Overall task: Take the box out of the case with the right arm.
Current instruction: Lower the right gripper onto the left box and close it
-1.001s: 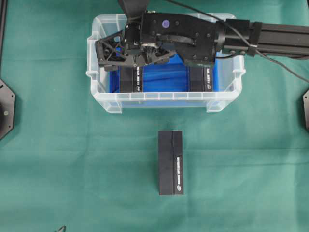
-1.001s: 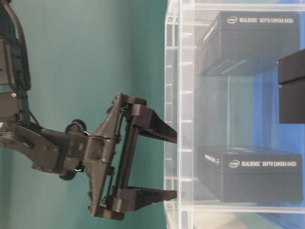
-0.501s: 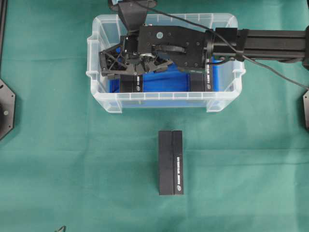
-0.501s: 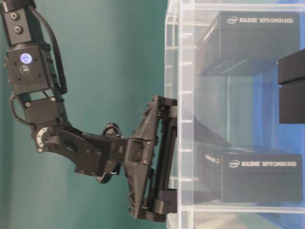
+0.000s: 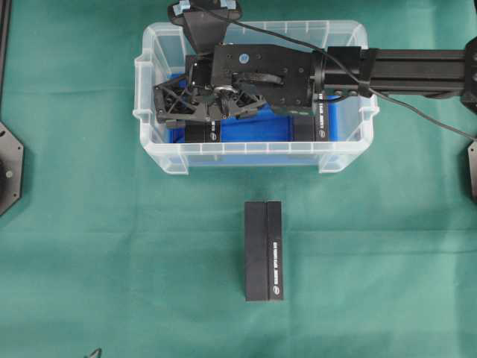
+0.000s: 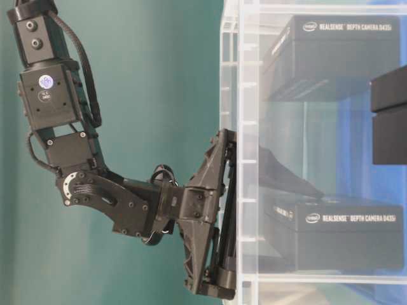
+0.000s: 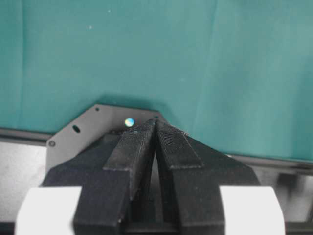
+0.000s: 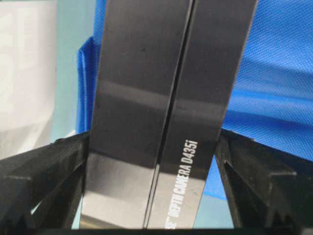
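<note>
The right gripper (image 8: 151, 196) is sitting wide inside the case (image 5: 156, 153), its fingers (image 8: 44, 171) flanking a black box (image 8: 161, 112). The left gripper (image 7: 155, 142) is resting closed.

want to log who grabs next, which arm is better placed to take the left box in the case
Right. The right gripper is already down inside the case, jaws open on either side of the black box. The left gripper is shut over bare green cloth, nowhere near the case.

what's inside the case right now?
In the case: two black boxes on the blue lining, left box between the open right gripper's fingers, right box partly under the arm. Anything else beneath the arm is hidden.
</note>
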Robot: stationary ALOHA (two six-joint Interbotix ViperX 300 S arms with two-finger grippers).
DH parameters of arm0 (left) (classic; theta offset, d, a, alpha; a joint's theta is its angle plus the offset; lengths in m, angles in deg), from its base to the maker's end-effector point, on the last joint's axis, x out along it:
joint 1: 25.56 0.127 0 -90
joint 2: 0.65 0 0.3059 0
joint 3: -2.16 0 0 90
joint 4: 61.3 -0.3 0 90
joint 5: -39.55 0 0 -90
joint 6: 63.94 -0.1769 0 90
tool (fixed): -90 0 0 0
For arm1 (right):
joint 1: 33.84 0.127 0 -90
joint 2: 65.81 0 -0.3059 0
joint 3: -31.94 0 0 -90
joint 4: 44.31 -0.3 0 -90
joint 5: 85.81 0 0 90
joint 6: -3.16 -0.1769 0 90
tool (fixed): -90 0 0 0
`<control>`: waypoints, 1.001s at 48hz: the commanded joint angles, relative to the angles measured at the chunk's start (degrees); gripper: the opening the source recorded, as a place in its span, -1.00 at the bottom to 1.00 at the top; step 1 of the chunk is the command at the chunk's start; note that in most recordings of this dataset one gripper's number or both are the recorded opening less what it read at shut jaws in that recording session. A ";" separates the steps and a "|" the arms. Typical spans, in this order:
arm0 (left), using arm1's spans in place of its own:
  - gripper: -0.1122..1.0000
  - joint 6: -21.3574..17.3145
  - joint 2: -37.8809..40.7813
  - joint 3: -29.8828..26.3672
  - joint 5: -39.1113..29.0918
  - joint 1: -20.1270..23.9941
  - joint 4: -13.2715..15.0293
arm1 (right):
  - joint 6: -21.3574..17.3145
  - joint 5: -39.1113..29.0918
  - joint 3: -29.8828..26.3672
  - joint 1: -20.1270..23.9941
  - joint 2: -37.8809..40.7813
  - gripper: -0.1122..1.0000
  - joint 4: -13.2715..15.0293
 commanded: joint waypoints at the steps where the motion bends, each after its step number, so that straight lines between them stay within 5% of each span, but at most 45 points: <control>1: -0.80 0.00 0.35 -0.62 0.18 -0.18 -0.18 | 0.09 0.53 -0.53 -0.09 -0.97 0.90 -0.44; 22: -0.80 0.00 0.26 -0.70 0.18 -0.18 -0.18 | 0.09 0.53 -0.53 -0.09 -0.62 0.85 -2.11; 32: -0.80 0.00 0.26 -0.62 0.26 -0.18 -0.18 | -1.32 0.35 -0.53 -0.09 -0.62 0.51 -2.55; 48: -0.80 0.00 0.18 -0.70 0.26 -0.18 -0.18 | -1.93 0.35 -0.79 -0.09 -0.62 0.45 -2.29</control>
